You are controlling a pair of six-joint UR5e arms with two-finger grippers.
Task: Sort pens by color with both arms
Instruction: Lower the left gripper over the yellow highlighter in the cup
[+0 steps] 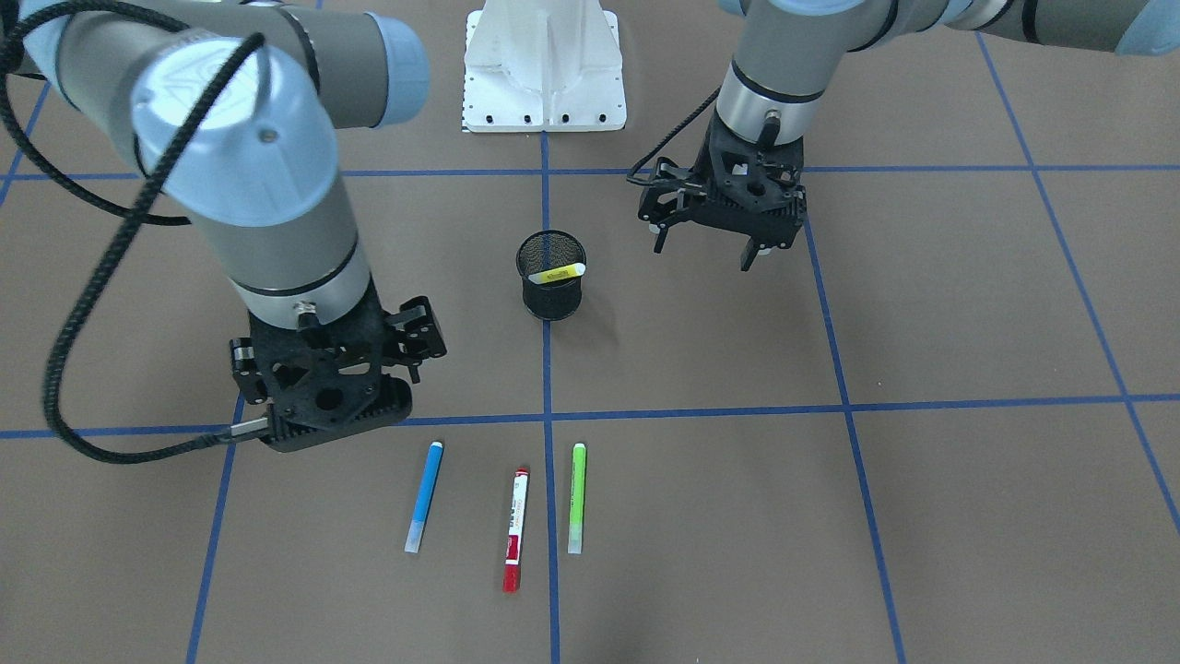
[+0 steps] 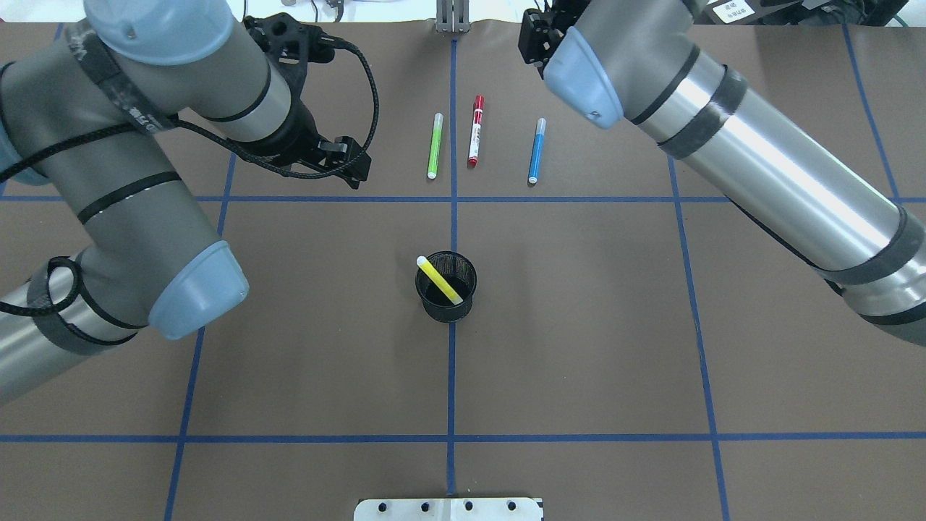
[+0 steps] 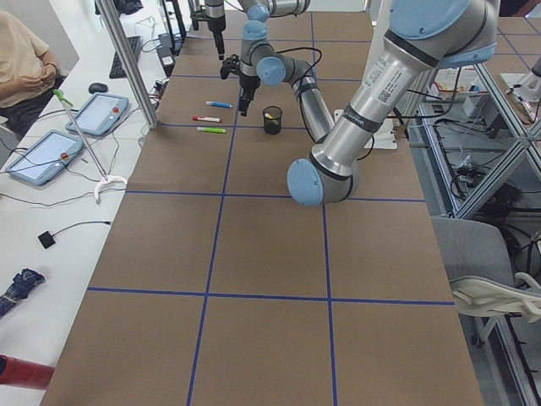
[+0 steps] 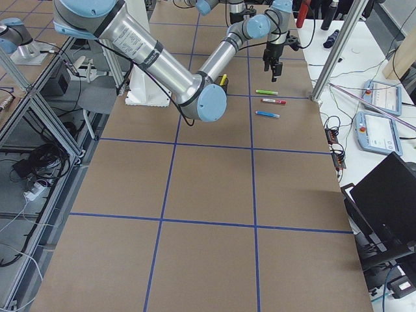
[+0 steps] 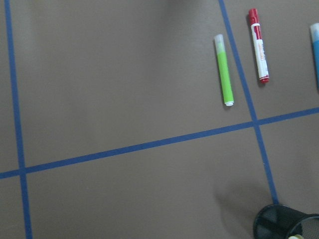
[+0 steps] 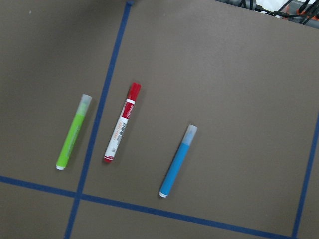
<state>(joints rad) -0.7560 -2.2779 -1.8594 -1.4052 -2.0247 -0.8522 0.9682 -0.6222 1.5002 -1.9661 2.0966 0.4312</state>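
Left tool released, empty. Near tabletop's far edge: green pen. Yellow pen leans in mesh cup, tabletop centre. Then red-ended pen, blue pen. Right tool beside blue; open, empty.

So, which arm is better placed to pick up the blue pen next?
The right, I think. The right gripper hangs close to the blue pen; the left gripper is on the other side, past the red pen and the green pen.
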